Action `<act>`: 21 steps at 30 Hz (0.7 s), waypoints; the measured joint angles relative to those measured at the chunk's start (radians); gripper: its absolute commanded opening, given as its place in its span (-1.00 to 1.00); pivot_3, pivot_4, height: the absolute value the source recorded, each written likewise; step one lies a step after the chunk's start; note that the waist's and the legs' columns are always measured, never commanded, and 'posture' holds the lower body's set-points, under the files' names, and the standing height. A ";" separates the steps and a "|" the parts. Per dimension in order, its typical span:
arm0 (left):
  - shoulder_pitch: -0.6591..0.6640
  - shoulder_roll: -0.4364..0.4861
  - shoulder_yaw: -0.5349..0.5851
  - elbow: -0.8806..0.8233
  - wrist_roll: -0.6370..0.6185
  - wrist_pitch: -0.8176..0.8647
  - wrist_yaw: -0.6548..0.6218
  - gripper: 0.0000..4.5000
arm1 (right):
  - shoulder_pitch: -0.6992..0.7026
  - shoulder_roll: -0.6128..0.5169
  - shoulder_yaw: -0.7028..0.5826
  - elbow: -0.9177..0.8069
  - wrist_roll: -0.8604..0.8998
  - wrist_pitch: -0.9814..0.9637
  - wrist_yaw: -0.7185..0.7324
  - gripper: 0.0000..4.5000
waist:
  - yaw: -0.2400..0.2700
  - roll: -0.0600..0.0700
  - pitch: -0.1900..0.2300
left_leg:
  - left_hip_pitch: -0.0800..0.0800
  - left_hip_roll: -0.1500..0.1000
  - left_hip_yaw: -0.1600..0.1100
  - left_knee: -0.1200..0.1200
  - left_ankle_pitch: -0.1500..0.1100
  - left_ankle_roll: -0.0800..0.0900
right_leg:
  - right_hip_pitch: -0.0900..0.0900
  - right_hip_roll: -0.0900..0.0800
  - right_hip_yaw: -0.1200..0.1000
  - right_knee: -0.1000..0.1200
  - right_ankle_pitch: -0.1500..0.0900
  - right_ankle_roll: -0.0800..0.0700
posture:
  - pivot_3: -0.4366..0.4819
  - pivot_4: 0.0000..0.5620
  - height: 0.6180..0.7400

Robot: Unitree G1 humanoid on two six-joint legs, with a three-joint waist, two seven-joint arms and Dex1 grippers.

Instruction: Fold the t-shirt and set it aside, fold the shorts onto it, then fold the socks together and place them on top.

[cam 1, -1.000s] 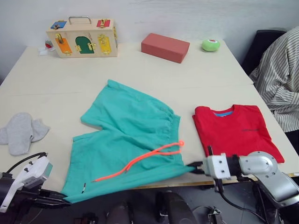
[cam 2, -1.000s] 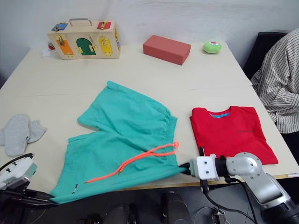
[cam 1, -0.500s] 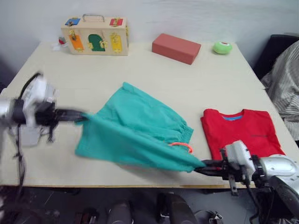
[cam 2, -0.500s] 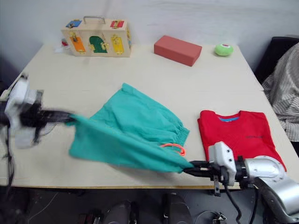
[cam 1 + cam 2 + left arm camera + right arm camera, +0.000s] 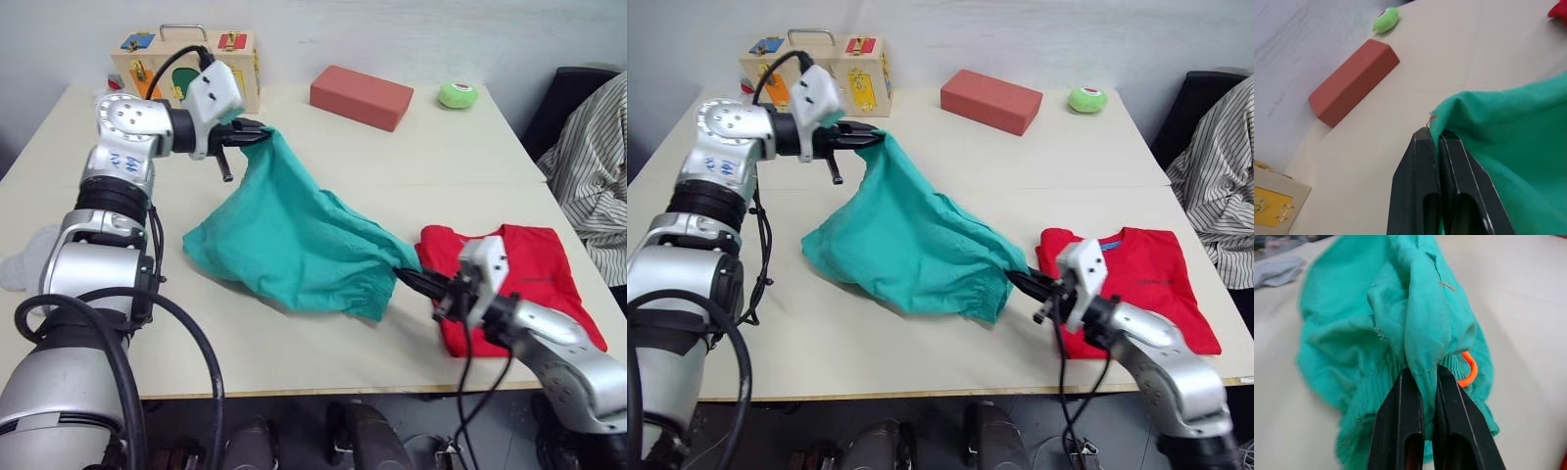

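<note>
1 pair of shorts (image 5: 294,240) hangs stretched betw 2 grippers: left gripper (image 5: 257,131) pinches one corner high over the table (image 5: 392,157), right gripper (image 5: 416,282) clamps another by the t-shirt. 1 folded t-shirt (image 5: 529,279) lies at table's right edge; 1 brick block (image 5: 361,96), 1 green ball (image 5: 458,94), 1 latch box (image 5: 152,64) at far side.
</note>
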 measured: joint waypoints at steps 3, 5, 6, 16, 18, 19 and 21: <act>0.001 -0.023 -0.024 0.073 0.061 0.010 0.084 -0.98 | -0.050 0.047 0.033 0.060 -0.075 -0.001 -0.052 -1.00 | -0.008 0.000 0.000 | -0.002 0.000 0.000 0.000 0.001 0.000 | -0.002 0.000 -0.001 0.000 0.000 0.000 | -0.05 -0.47 1.00; 0.001 -0.027 -0.033 0.090 0.092 0.016 0.137 -0.98 | -0.070 0.062 0.041 0.096 -0.110 -0.001 -0.075 -1.00 | -0.008 0.000 0.000 | -0.005 0.000 0.000 0.001 0.001 0.000 | -0.005 0.000 -0.001 0.001 0.000 0.000 | -0.05 -0.47 1.00; 0.001 -0.027 -0.032 0.098 0.101 0.021 0.156 -0.98 | -0.074 0.068 0.041 0.109 -0.123 -0.001 -0.082 -1.00 | -0.007 0.000 0.000 | -0.006 0.001 0.000 0.001 0.001 0.000 | -0.005 0.000 -0.001 0.001 0.000 0.000 | -0.05 -0.47 1.00; 0.083 -0.069 0.029 0.122 0.118 0.074 0.322 -0.68 | -0.116 0.105 0.026 0.207 -0.179 -0.026 -0.091 -0.87 | -0.007 0.000 0.000 | -0.007 0.000 -0.001 0.005 0.001 0.001 | -0.005 -0.001 -0.002 0.004 0.000 0.000 | -0.05 -0.47 1.00; 0.095 -0.071 0.050 0.122 0.118 0.073 0.351 -0.43 | -0.117 0.117 0.013 0.219 -0.177 -0.026 -0.087 -0.62 | -0.007 0.000 0.000 | -0.007 0.000 -0.001 0.005 0.001 0.001 | -0.005 -0.001 -0.002 0.004 0.000 0.000 | -0.05 -0.47 1.00; 0.101 -0.071 0.063 0.122 0.116 0.069 0.367 -0.26 | -0.116 0.117 0.009 0.221 -0.181 -0.026 -0.085 -0.45 | -0.007 0.000 0.000 | -0.007 0.000 -0.001 0.005 0.001 0.001 | -0.005 -0.001 -0.002 0.004 0.000 0.000 | -0.05 -0.47 1.00; 0.113 -0.066 0.089 0.122 0.109 0.050 0.394 0.04 | -0.112 0.114 0.003 0.219 -0.190 -0.029 -0.079 -0.14 | -0.007 0.000 0.000 | -0.007 0.001 -0.001 0.005 0.001 0.001 | -0.005 -0.001 -0.002 0.004 0.000 0.000 | -0.05 -0.47 1.00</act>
